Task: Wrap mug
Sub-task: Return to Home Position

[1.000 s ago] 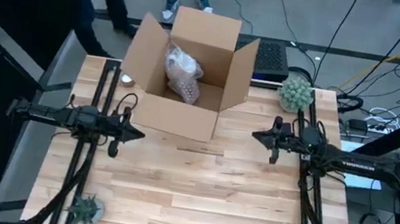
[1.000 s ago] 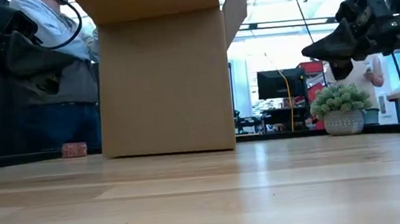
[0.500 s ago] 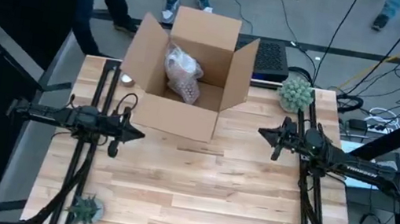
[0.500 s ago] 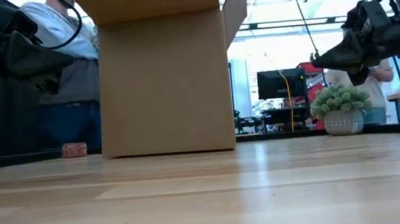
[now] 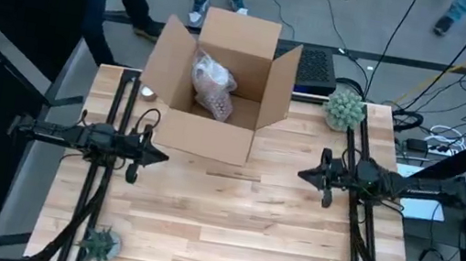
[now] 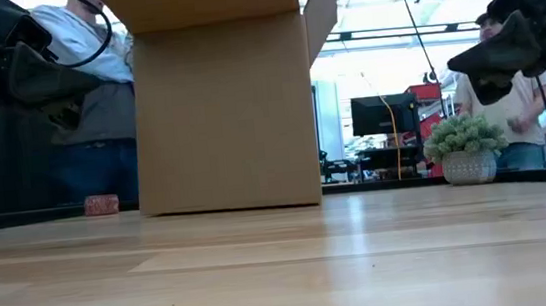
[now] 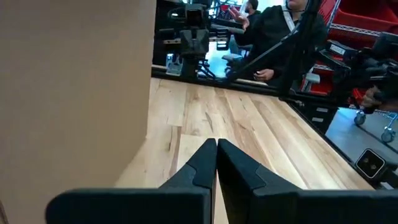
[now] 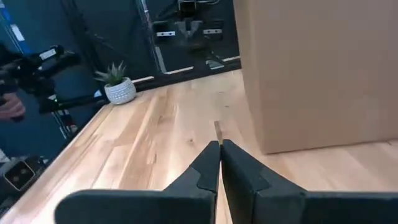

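1. While both arms hang above the wooden table [image 5: 227, 232], we see the mug [image 5: 213, 86], bundled in bubble wrap, lying inside the open cardboard box [image 5: 204, 136] at the table's far edge. To us, the packing looks done.
2. We find the left gripper [image 5: 150, 157] hovering just beside the box's near left corner, its fingers pressed together on nothing.
3. We find the right gripper [image 5: 305, 174] hovering apart from the box's right side, its fingers likewise clenched and empty.
4. We judge the left arm to be the main risk. It is so near the box wall that a sideways sweep on its way to rest could nudge the box or catch an open flap.
5. We think a shoved box could slide toward the far edge and jostle the mug, though the wrap should cushion it.
6. We note a potted plant [image 5: 344, 108] at the far right edge, close to the right arm. A wide swing of that arm could knock it over.
7. We also see a smaller plant [image 5: 99, 242] at the near left corner, which a low retreat by the left arm could clip.
8. We see a person [image 6: 102, 99] standing behind the table on the left. If they reached in while the arms move, an arm could strike them.
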Motion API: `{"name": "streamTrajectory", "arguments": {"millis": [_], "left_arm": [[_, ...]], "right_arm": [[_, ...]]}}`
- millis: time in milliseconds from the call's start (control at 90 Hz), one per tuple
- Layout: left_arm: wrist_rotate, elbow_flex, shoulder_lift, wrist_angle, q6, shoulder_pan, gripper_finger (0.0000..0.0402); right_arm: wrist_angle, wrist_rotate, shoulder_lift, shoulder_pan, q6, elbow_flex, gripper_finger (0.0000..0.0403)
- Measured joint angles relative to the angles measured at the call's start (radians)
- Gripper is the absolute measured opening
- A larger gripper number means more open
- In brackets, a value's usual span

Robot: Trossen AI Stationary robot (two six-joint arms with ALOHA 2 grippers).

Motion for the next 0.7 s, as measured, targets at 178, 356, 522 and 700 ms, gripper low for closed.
{"name": "streamTrajectory", "arguments": {"millis": [178, 356, 522, 700], "left_arm": [[0.000, 0.000, 0.000, 0.001, -0.002, 0.000, 0.0000], [0.000, 0.000, -0.001, -0.001, -0.009, 0.000, 0.0000], [0.008, 0.000, -0.014, 0.000, -0.018, 0.011, 0.0000], [0.012, 0.000, -0.090, 0.008, -0.016, 0.019, 0.0000]], "right_arm": [[0.014, 0.003, -0.058, -0.007, -0.018, 0.000, 0.0000], [0.006, -0.008, -0.138, -0.031, -0.064, 0.003, 0.0000], [-0.004, -0.010, -0.138, -0.048, -0.052, 0.002, 0.0000], [-0.003, -0.011, -0.135, -0.048, -0.058, 0.002, 0.0000]]}}
